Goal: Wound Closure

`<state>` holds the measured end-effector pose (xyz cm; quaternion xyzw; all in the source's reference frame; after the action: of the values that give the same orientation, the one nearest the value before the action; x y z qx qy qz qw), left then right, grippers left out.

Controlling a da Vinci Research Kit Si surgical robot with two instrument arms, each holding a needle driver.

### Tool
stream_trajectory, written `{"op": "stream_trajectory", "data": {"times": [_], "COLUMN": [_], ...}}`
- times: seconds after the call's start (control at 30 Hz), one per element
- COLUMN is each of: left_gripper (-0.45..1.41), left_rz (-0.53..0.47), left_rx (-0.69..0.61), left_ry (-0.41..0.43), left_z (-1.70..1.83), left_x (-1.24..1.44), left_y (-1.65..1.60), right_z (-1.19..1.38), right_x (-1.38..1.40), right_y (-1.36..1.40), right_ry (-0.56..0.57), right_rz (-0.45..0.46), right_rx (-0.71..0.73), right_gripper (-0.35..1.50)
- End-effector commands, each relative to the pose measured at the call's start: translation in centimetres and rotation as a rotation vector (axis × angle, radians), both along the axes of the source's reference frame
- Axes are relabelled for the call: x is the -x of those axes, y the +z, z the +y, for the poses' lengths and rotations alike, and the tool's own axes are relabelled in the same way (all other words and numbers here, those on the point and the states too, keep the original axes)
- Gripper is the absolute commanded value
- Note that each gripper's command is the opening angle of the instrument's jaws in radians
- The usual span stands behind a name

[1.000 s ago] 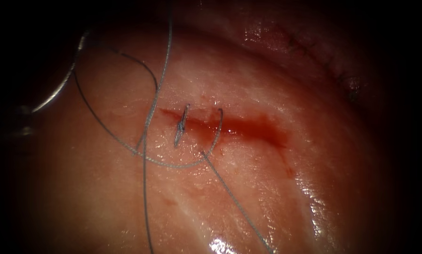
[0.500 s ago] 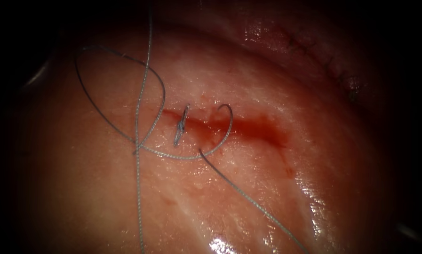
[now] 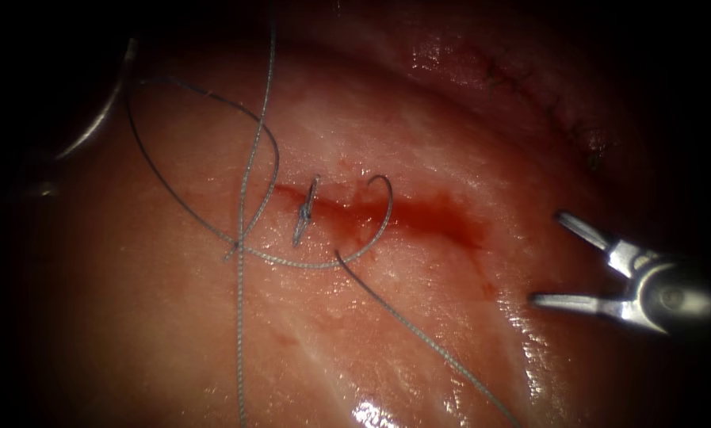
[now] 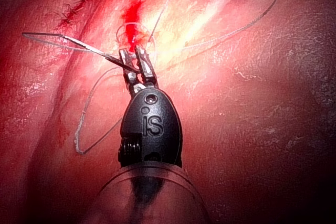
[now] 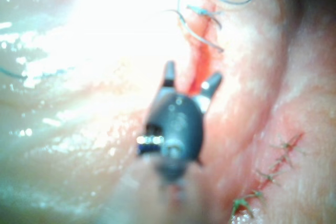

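We log: left pincer gripping needle, far left of cut; right pincer agape, empty, nearer cut.

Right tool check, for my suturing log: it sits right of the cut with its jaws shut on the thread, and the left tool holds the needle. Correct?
Not quite. The endoscope view shows the right tool right of the cut with its jaws open, holding nothing. The thread lies loose on the tissue. The left tool does hold the needle.
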<state>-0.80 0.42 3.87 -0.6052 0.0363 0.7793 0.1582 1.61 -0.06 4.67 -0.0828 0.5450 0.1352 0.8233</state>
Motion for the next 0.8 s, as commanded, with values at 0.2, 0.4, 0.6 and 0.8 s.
{"op": "stream_trajectory", "data": {"times": [0.2,0.4,0.6,0.8], "left_gripper": [-0.45,-0.45,-0.45,-0.45], "left_rz": [-0.001,-0.001,-0.003,-0.004], "left_rx": [-0.002,-0.002,-0.002,-0.002], "left_ry": [0.005,0.009,0.01,0.014], "left_z": [-0.07,-0.08,-0.08,-0.09], "left_x": [0.05,0.05,0.07,0.07], "left_y": [0.09,0.08,0.08,0.08], "right_z": [-0.07,-0.26,-0.36,-0.37], "right_x": [-0.83,-1.14,-1.1,-1.19], "right_y": [0.42,0.87,1.02,0.86], "right_ry": [-0.032,-0.089,-0.097,-0.087], "right_rz": [0.021,0.017,-0.004,0.006], "right_rx": [0.081,0.134,0.142,0.138], "right_gripper": [1.26,1.21,1.21,1.2]}}
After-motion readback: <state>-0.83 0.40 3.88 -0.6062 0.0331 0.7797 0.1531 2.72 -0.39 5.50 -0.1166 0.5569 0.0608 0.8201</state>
